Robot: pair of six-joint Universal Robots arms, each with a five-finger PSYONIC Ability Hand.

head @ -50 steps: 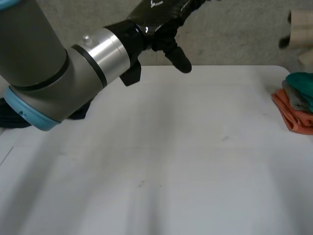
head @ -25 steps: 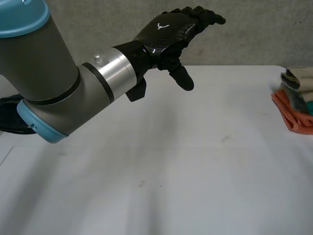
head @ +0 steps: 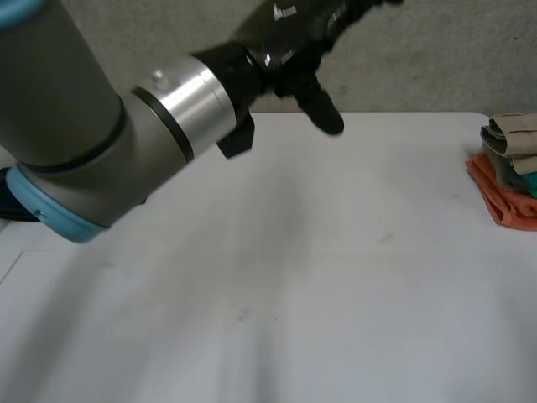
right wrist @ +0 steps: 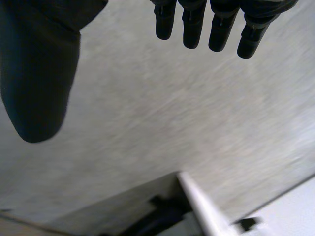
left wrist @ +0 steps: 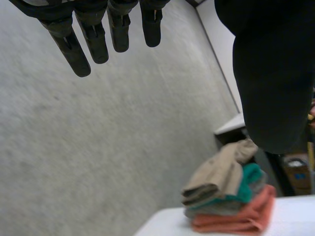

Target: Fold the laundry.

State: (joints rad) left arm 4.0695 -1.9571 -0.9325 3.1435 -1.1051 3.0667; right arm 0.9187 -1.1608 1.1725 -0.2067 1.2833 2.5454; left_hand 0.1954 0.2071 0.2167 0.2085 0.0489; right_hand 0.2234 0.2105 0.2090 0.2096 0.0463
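The stack [head: 508, 164] of folded laundry is lying at the right edge of the tabletop [head: 336, 277], near its far corner, and part of it is being cut off by the head view's border. In the left wrist view it is being seen whole: a tan piece on top, teal and grey beneath, orange at the bottom, the pile lying just beside the tabletop's edge. From the stack toward the left arm [head: 84, 143] a broad bare stretch of white tabletop is being left open, with a few faint marks on it.

The left hand [head: 289, 34] is being held in the air over the far edge, well apart from the stack and touching nothing. Its fingers [left wrist: 98, 34] are being kept straight and apart from the thumb, and nothing is being held. Its fingertips are being cut off in the head view.

The right hand [right wrist: 39, 69] is being held open likewise, fingers [right wrist: 221, 27] straight, thumb apart, nothing in its grasp, with the grey wall [right wrist: 147, 113] beyond it. Its place relative to the stack cannot be told. Beyond its palm a pale edge [right wrist: 204, 209] and a dark part are being shown, too blurred to be made out.

On the side of the left arm away from the stack, a dark shape [head: 8, 200] is being largely hidden by the arm; what it is cannot be told.
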